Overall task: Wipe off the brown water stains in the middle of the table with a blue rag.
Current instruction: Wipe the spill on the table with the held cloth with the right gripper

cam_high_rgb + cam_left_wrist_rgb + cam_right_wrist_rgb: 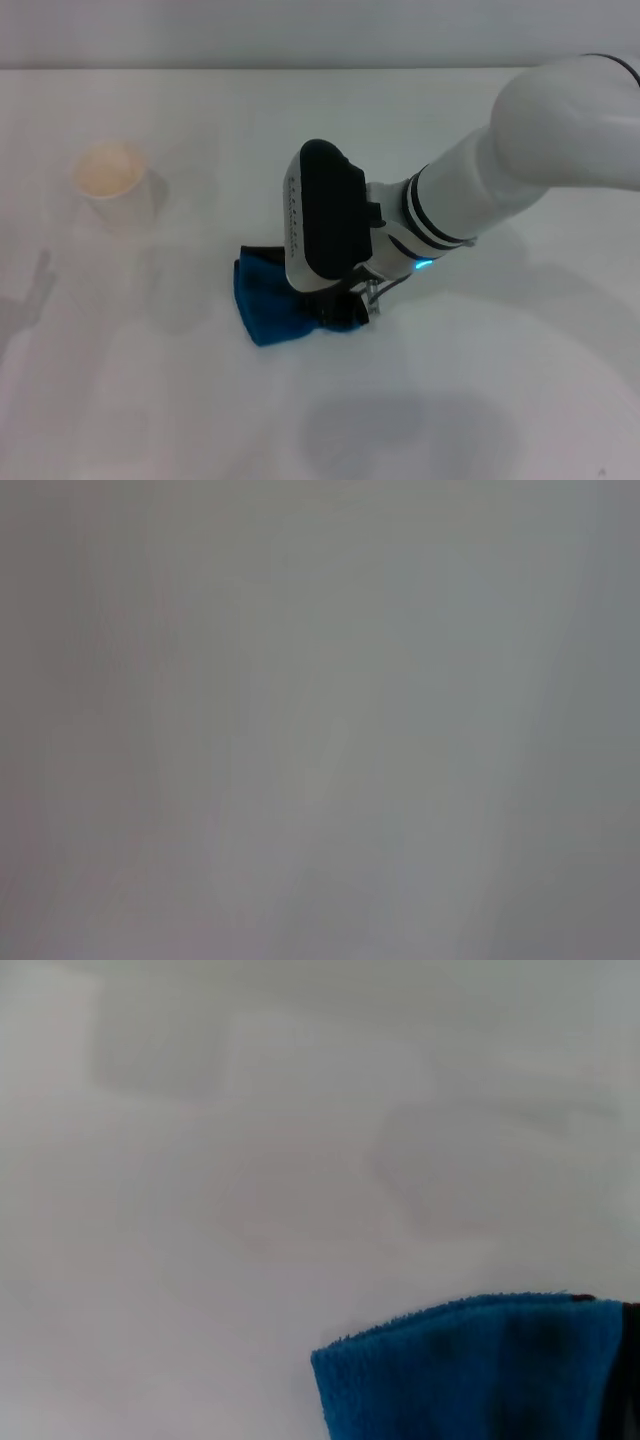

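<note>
Rag: you've got one blue rag [268, 305] lying on the table [480, 400], near the middle, its right side tucked under your right arm's wrist housing; a dark edge shows along its far side.
Right gripper: your right gripper [345, 308] is down at the rag, right at its near right edge, touching or just above the cloth. The black and white housing covers the fingers, so you can't tell whether they are apart or clamped on the cloth.
Right wrist view: you see one corner of the rag [480, 1370], fuzzy blue pile with a dark strip at the side, and bare white table [200, 1160] beyond it.
Stains: you can't make out any brown mark on the table in any view; only faint grey shadows show around the rag.
Writing: no brand, label or lettering can be read anywhere; a row of small dots runs along the white side of the housing.
Cup: one whitish paper cup [115, 180] stands upright on the far left, well apart from the rag, tan inside.
Left gripper: out of sight; the left wrist view gives you only a flat grey blur.
</note>
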Action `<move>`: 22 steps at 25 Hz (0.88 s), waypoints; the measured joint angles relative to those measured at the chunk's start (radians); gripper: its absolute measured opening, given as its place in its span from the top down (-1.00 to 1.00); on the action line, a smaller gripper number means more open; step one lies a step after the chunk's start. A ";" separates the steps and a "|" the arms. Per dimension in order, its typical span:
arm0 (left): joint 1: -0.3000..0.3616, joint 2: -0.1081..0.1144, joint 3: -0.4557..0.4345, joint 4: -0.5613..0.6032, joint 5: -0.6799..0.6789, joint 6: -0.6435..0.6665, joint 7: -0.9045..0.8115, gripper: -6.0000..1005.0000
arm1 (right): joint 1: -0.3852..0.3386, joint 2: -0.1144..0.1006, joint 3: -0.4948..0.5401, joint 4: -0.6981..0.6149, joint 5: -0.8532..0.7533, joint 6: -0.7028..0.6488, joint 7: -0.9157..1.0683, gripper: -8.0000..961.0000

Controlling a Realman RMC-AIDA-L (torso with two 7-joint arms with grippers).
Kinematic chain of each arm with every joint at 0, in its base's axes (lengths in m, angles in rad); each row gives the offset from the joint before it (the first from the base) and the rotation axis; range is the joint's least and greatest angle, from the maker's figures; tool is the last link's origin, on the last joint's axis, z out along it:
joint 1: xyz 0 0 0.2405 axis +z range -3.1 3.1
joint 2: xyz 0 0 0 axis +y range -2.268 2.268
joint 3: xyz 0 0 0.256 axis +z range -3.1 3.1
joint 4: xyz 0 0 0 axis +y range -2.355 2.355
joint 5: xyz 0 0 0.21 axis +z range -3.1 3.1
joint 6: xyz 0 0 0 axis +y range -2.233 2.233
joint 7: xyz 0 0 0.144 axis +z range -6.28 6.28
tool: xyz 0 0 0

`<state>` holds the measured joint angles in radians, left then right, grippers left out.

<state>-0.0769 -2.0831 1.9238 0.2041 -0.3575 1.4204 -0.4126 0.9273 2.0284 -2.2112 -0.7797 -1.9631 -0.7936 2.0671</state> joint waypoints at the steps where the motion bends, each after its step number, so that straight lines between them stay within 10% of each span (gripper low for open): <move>1: 0.000 0.000 0.000 0.000 0.000 0.000 0.000 -0.72 | 0.000 0.000 -0.002 0.007 0.002 0.019 0.000 0.87; 22: -0.001 0.000 0.006 0.000 0.000 0.000 0.000 -0.72 | 0.023 -0.001 -0.037 0.148 0.045 0.362 -0.002 0.88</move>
<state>-0.0777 -2.0831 1.9297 0.2041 -0.3574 1.4204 -0.4126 0.9501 2.0279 -2.2478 -0.6314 -1.9184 -0.4317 2.0654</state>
